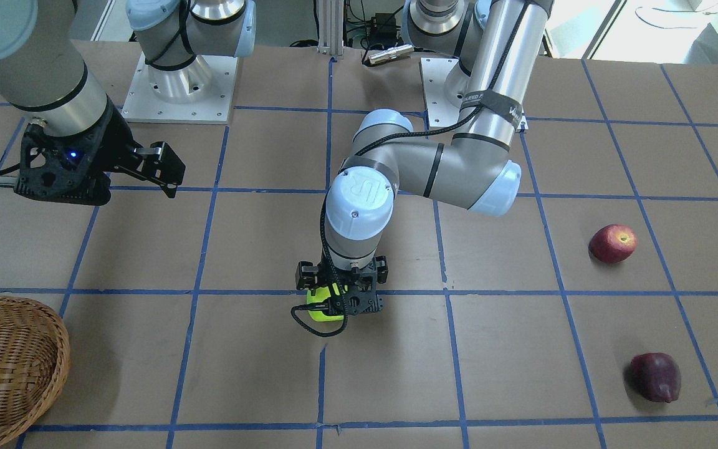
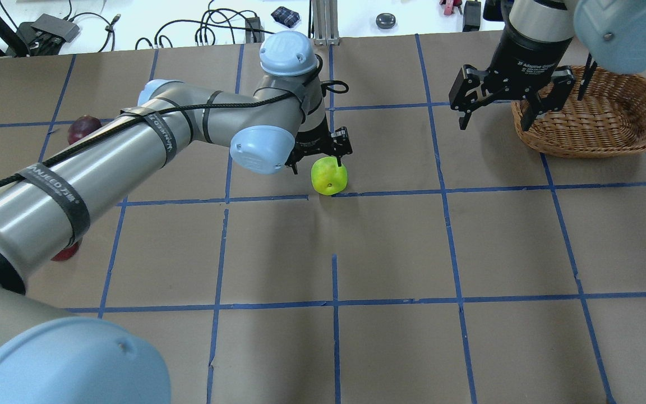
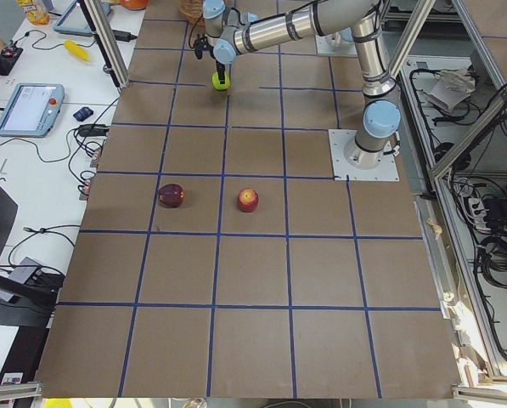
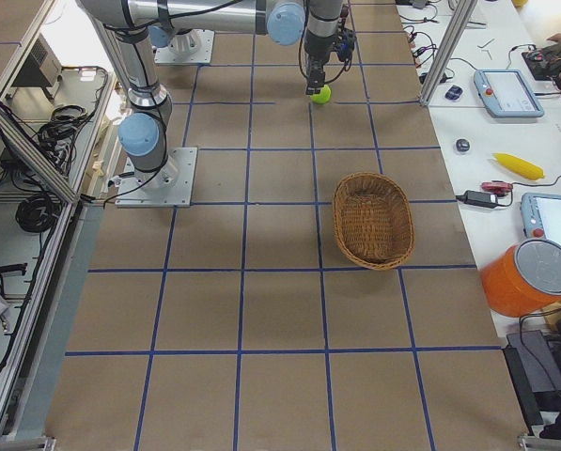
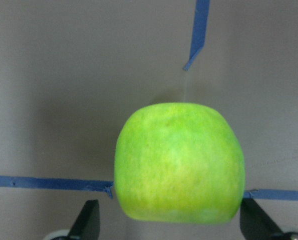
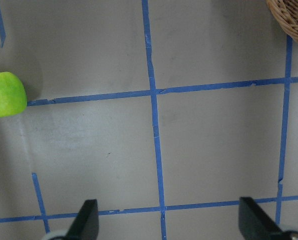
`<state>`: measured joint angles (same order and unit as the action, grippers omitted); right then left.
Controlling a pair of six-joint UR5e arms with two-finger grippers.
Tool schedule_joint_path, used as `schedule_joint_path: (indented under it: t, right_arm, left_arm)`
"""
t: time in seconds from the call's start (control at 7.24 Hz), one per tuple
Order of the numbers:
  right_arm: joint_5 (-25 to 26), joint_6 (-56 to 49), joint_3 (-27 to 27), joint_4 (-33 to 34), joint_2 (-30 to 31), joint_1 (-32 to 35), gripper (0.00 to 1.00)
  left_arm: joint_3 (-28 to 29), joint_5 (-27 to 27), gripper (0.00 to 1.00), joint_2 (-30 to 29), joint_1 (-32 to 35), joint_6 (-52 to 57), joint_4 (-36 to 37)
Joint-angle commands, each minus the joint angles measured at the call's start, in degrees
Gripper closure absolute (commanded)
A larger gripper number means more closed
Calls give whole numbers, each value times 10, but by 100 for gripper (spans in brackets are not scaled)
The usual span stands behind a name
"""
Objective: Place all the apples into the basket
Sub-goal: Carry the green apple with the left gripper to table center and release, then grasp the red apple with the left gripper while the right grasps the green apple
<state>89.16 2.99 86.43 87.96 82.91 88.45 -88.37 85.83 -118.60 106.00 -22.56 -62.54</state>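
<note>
The basket (image 4: 372,258) holds nothing yet. The open left gripper (image 1: 341,290) straddles the green apple (image 5: 178,162). The red apple (image 1: 612,243) and maroon apple (image 1: 655,377) wait well apart on the table, to its left. The right gripper (image 2: 497,118) hangs open.

The brown tabletop (image 1: 259,349) carries a grid of blue tape lines (image 1: 147,291), with a lime green apple (image 2: 329,175), a red apple (image 1: 612,243) yellowish at its stem end, a dark maroon apple (image 1: 655,376) and a light brown woven basket (image 2: 592,137).

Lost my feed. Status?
Left gripper open, astride green apple. Right gripper open, empty. Red apple, maroon apple on table; basket empty. Nothing lying between.
</note>
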Motion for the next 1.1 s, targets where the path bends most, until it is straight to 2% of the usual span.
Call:
schedule_joint_path:
  t: [0.0,0.14,0.28,0.41,0.55,0.69,0.83,0.97]
  right_arm:
    - [-7,5,-4,32,-22,5,0]
    - [-9,16,-3,54,-39,22,0]
    - [-7,71,-2,82,-57,43,0]
    - [-8,119,-6,131,-91,75,0]
    - [-7,157,-6,184,-120,127,0]
    - [-8,174,-7,227,-161,156,0]
    - [-10,188,-7,244,-185,180,0]
    - [-22,189,-7,270,-207,195,0]
  left_arm:
    - [2,4,0,57,-101,126,-126]
    - [-7,65,0,79,-144,164,-160]
    - [-15,171,0,91,-173,172,-171]
    - [-35,189,0,108,-195,213,-178]
    - [-59,198,0,122,-229,310,-174]
    - [-89,202,0,127,-284,378,-147]
    - [-114,206,0,129,-332,452,-96]
    - [-131,205,0,121,-384,522,-81]
